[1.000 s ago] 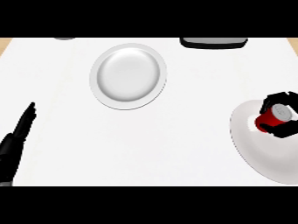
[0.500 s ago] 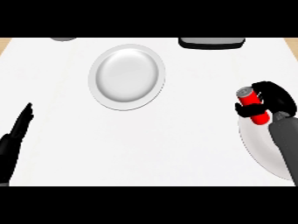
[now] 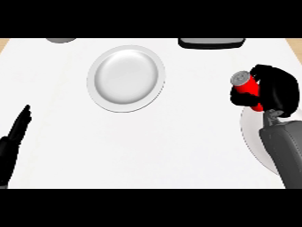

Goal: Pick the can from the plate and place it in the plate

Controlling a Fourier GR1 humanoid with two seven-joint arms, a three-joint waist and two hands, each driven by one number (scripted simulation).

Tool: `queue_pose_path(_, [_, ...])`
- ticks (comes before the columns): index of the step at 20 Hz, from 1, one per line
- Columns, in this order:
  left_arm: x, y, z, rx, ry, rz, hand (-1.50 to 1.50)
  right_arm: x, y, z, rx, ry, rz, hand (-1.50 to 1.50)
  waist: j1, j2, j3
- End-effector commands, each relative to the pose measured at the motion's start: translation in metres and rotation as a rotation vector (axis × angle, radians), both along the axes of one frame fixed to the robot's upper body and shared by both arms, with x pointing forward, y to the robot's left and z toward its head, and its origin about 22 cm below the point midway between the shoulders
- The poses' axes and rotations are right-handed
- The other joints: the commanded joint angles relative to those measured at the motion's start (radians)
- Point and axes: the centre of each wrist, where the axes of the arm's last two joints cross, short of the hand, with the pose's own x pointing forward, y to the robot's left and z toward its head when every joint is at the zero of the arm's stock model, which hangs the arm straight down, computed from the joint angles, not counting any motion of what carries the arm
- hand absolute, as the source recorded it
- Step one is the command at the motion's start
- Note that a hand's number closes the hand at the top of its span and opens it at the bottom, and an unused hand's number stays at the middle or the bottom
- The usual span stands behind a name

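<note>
The right hand (image 3: 274, 91) curls round the red can (image 3: 246, 86), held above the near plate's (image 3: 251, 133) far edge, its long axis tilted, silver top pointing up-left. The far plate (image 3: 125, 78) lies well apart to the left with bare counter (image 3: 146, 142) between; the left hand (image 3: 13, 137) rests open at the lower left.

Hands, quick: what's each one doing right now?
Left hand: open, fingers straight, resting at the view's lower left, holding nothing.
Right hand: shut on the can.
</note>
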Motion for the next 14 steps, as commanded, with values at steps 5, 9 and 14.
queue_pose_path(5, [-0.009, 0.001, -0.004, -0.011, 0.002, 0.002, 0.0, -0.045, 0.075, 0.075, 0.04, -0.299, 0.236, 1.5, 0.014, 0.003, 0.001])
queue_pose_path(9, [0.004, 0.013, 0.009, 0.008, -0.021, -0.017, 0.0, -0.044, 0.107, 0.11, 0.086, -0.299, 0.335, 1.5, 0.026, 0.008, 0.001])
queue_pose_path(14, [0.005, -0.009, 0.006, 0.003, -0.01, -0.039, 0.0, -0.027, 0.169, 0.119, 0.122, -0.278, 0.404, 1.5, 0.04, 0.013, 0.002])
